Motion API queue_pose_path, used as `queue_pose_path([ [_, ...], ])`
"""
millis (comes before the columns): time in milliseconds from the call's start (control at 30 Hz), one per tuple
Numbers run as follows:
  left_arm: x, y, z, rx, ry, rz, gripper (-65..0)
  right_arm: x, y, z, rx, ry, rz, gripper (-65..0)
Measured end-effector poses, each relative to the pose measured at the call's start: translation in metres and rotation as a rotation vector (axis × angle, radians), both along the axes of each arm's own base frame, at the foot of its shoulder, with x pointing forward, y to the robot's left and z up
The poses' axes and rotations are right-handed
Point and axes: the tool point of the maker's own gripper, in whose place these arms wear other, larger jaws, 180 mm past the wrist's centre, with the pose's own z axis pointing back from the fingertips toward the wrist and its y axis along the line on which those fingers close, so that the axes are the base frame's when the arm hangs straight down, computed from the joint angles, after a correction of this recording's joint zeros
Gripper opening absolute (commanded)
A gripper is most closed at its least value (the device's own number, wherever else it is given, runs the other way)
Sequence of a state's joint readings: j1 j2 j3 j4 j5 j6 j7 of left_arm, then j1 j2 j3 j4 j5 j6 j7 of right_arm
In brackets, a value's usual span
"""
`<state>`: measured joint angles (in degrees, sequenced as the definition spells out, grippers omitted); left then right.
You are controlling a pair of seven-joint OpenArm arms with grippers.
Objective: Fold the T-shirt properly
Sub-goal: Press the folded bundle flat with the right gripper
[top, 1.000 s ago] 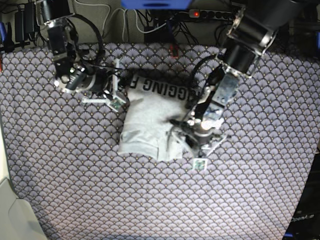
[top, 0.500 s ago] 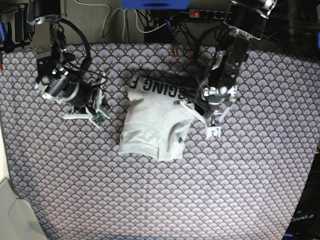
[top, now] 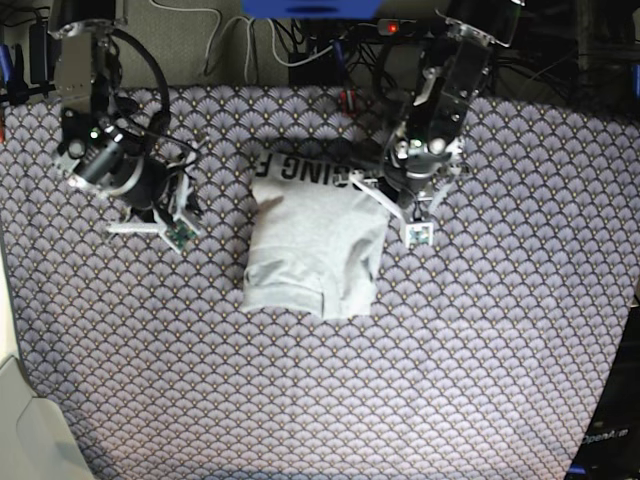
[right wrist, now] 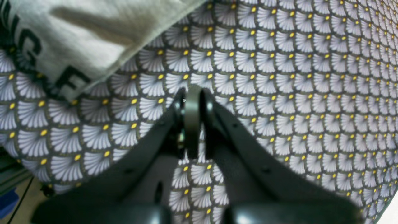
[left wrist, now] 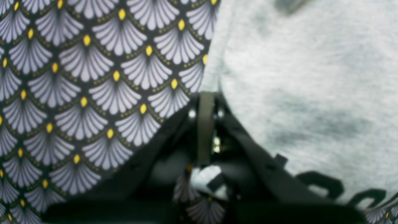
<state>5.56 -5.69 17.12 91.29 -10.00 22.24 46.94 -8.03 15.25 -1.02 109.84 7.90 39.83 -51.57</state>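
Risk for us sits at the T-shirt [top: 315, 245], a loose bundle mid-tablecloth [top: 500, 380]: our left gripper [left wrist: 205, 102], jaws together and apparently empty, hovers at its edge and could snag it. Our right gripper [right wrist: 192, 96], likewise closed on nothing, hangs well apart. Only cables [top: 300, 45] lie beyond.

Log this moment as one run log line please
T-shirt: folded bundle on tablecloth | left hand: shut, empty | right hand: shut, empty

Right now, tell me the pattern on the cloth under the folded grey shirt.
Purple-grey fan scallops with yellow dots on the tablecloth; sharpest in the right wrist view.
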Motion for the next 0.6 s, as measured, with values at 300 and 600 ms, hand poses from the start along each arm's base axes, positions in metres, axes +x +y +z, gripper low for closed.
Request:
queue_pose_path([
  [300,-0.025,-0.039,0.014,-0.081,0.013,-0.088,-64.6,-0.005,0.009,-0.002,0.023,0.009,0.000,-65.0],
  [600,-0.029,0.035,0.030,0.007,-0.034,0.002,-64.6,0.000,0.044,0.018,0.125,-0.044,0.005,-65.0],
])
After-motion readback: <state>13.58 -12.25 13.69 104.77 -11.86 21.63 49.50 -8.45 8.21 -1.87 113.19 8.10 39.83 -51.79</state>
